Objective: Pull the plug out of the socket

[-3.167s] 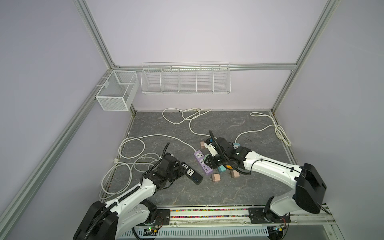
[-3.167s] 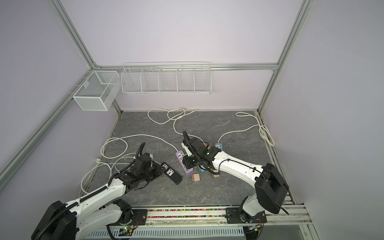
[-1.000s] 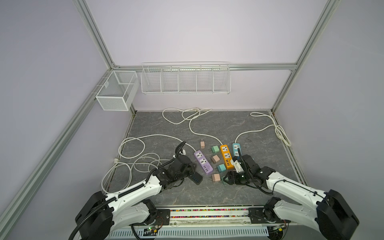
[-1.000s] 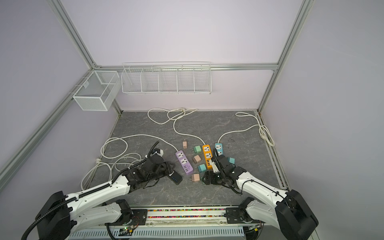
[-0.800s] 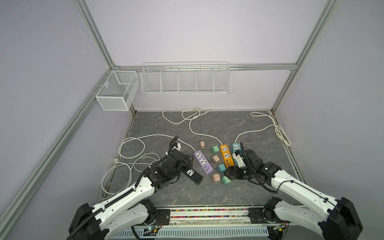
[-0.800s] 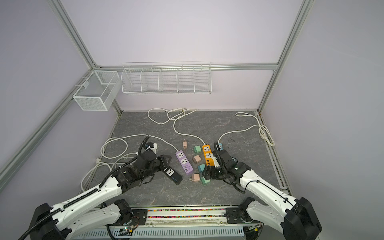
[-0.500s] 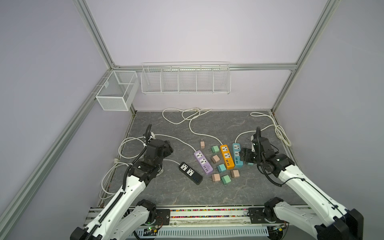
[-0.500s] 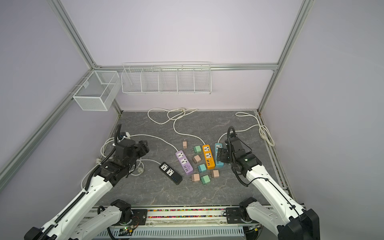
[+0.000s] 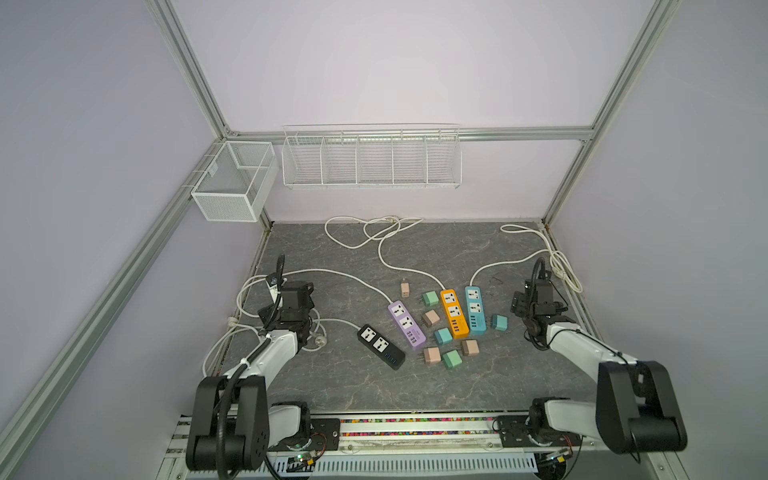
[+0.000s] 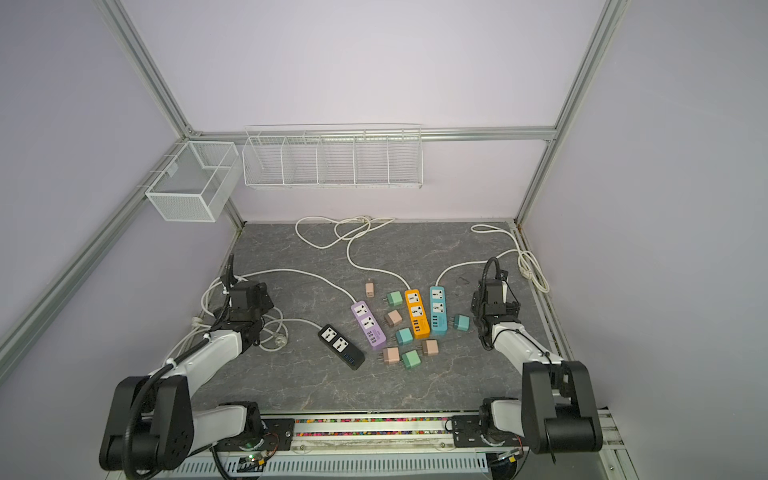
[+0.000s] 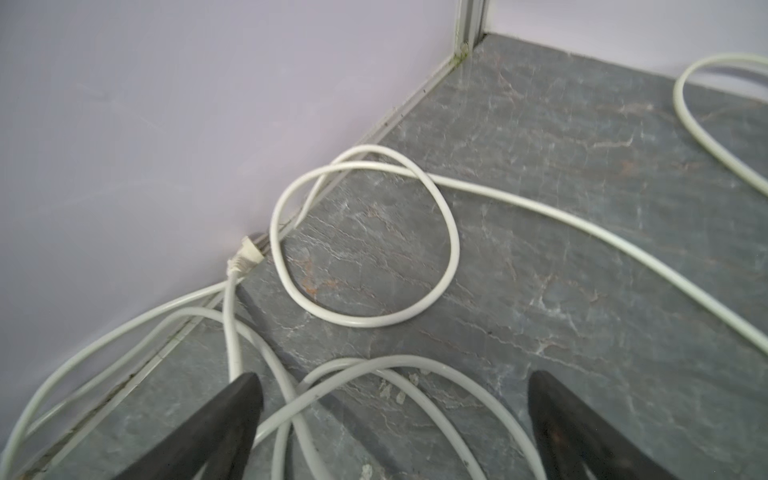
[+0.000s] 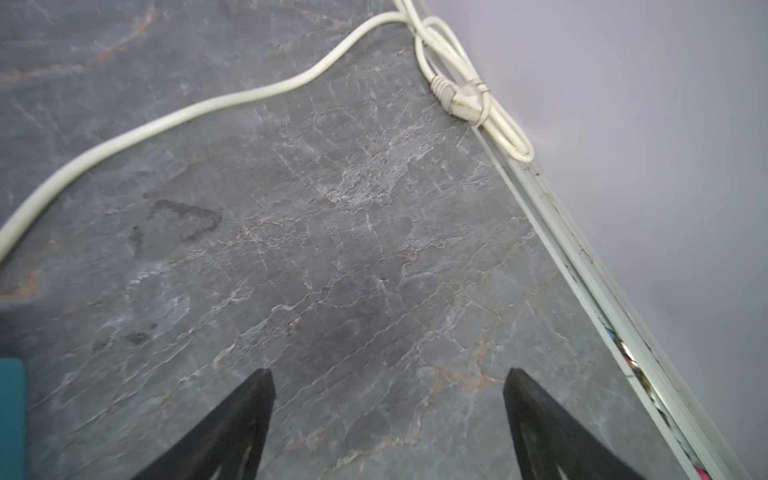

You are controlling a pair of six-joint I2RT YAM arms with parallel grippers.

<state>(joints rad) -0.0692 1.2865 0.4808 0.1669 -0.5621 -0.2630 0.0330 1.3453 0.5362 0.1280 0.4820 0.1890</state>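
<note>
Four power strips point(image 10: 417, 313): black strip point(image 9: 381, 340), purple strip point(image 9: 406, 325), orange strip point(image 9: 454, 312) and blue strip point(image 9: 475, 309) lie side by side on the mat point(image 9: 374, 386) between the two grippers, well apart from the left one. Sockets all look empty from up top.
Eight plugs point(image 9: 432, 355): small cube ones in pink, green and teal, loose on the mat around the strips, none seated as far as I can see.
Teal plug point(image 9: 499, 322): nearest to the right gripper, just beside the blue strip on that gripper's side.
Left gripper point(image 11: 395, 376): jaws spread wide, nothing in them, hanging over a mess of white cable.
Cable loop point(image 11: 365, 320): right ahead of the left fingertips point(image 11: 245, 386). More strands run under and between them, so that's the clutter in the way.
Right gripper point(image 12: 388, 372): also wide and empty, only bare mat between its jaws.
White cord point(image 12: 166, 120): sweeps across ahead of the right gripper. A tied bundle point(image 12: 465, 104) with its wall plug sits farther ahead by the wall point(image 12: 665, 124).
Wire baskets point(image 9: 371, 156): up on the walls, far beyond both grippers.
</note>
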